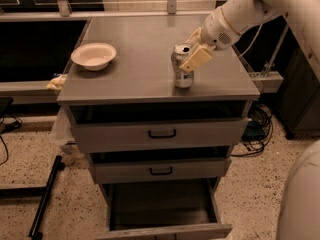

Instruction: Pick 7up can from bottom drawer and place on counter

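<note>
The 7up can (182,69) is upright over the right part of the counter (140,44), a little back from the front edge. Its base is at the counter's surface; I cannot tell whether it touches. My gripper (188,51) reaches in from the upper right on a white arm and is shut on the can, with one cream finger (196,59) across its right front side. The bottom drawer (165,230) is pulled open below, and its dark inner tray shows nothing in it.
A cream bowl (93,55) sits on the counter's left side. Two drawers with black handles (161,133) are above the bottom one, slightly ajar. A black pole (45,196) lies on the floor at left. Cables lie at right.
</note>
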